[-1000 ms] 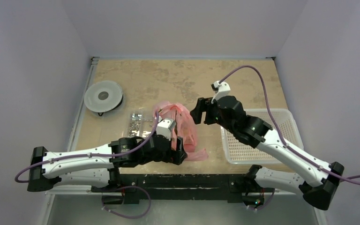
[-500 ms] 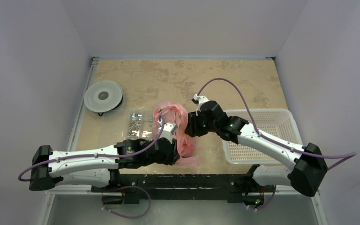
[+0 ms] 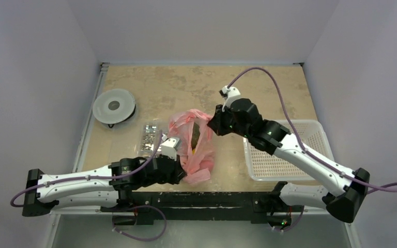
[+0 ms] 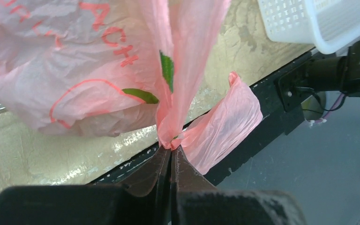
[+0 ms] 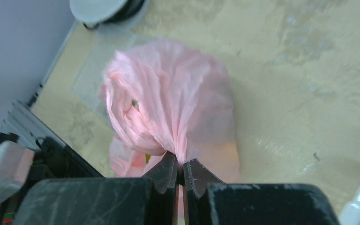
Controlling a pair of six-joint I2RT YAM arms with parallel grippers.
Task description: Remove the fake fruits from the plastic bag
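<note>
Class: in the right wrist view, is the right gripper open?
No, the right gripper is pinched shut on the thin crinkly pink plastic bag.

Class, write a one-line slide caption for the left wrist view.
Left claw pinches a gathered strip of the pink plastic bag.

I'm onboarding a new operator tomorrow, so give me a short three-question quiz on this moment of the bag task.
1. True or false: the left tool is shut on the pink plastic bag.
2. Where does the white perforated basket sit? A) on the left arm's side of the bag B) on the right arm's side of the bag C) on top of the bag
3. Fill in (near or far): in the top view, the right tool pinches the end of the bag that is ___ from the arm bases.
Key: 1 true; 2 B; 3 far.
</note>
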